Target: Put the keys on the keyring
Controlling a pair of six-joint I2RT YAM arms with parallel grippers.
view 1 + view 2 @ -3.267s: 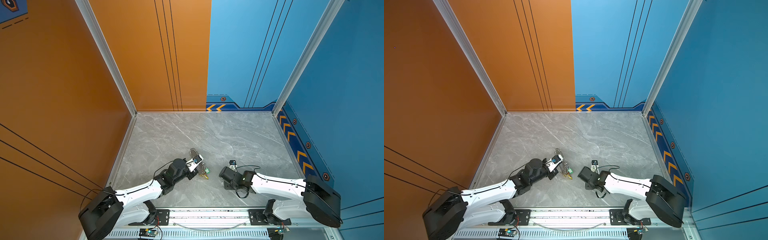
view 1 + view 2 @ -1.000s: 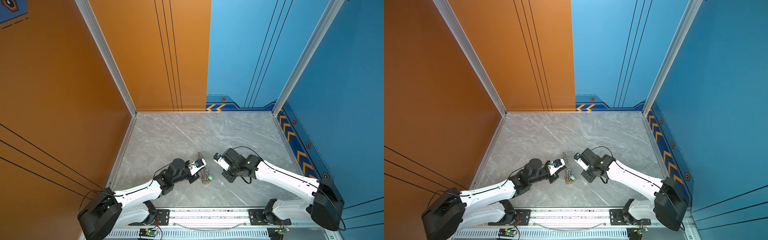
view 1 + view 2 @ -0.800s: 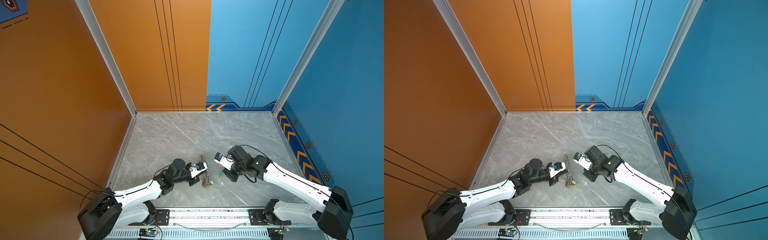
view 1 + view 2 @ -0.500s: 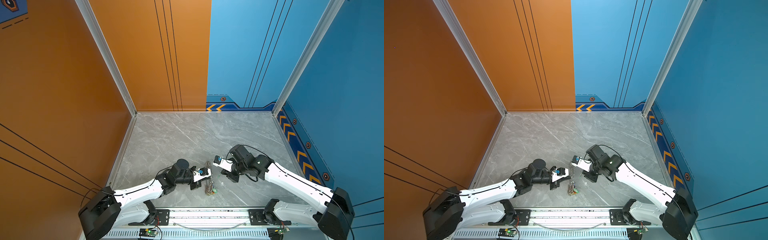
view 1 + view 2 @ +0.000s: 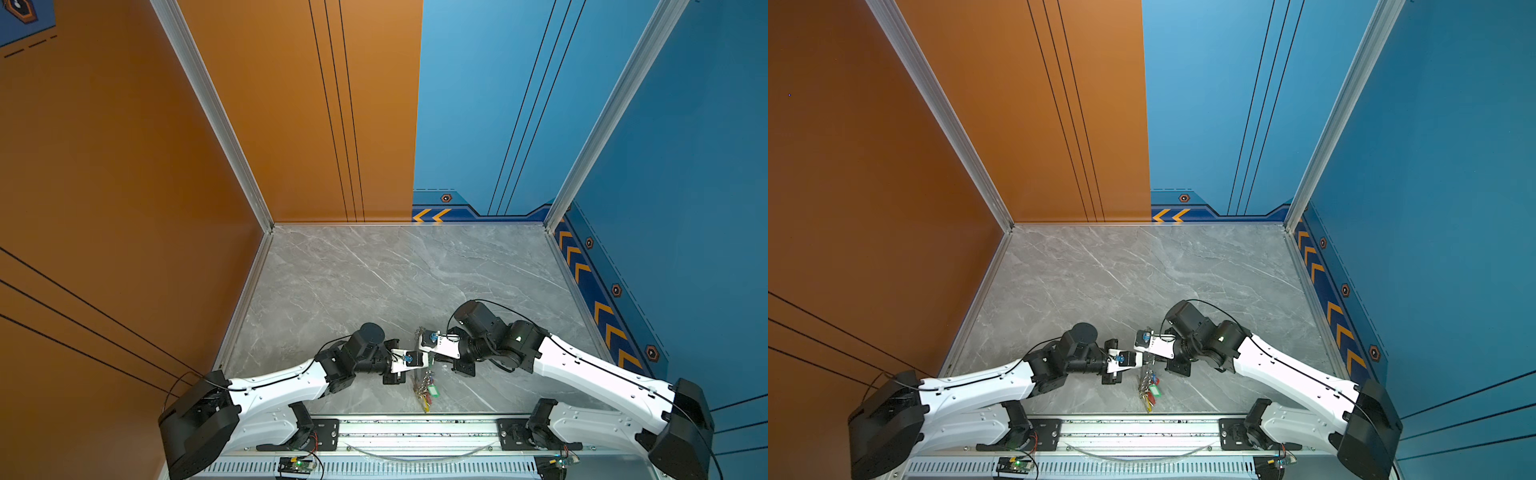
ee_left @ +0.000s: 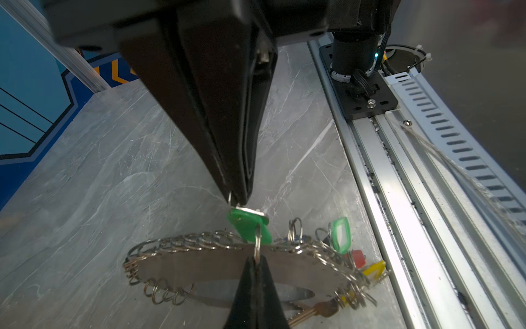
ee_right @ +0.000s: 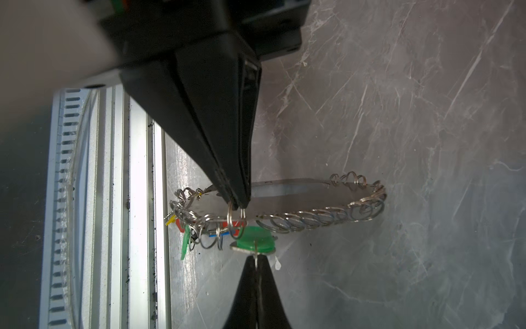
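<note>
Over table [image 5: 374, 282] front, L gripper [image 6: 257, 257], aimed inward, pinches keyring [image 6: 216, 266]; R gripper [image 6: 240, 199] opp. pinches green key [image 6: 248, 225].

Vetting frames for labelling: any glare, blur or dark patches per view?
Left wrist: rail glares white, one corner murky; keyring sharp. Right wrist: rail blown out, left arm a blurred pale mass, green key crisp. In both top views: even light, keys tiny.

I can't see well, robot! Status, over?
Left gripper shut on keyring. Right gripper shut on green key. Hooked on or not, unclear. Nothing blocking.
</note>
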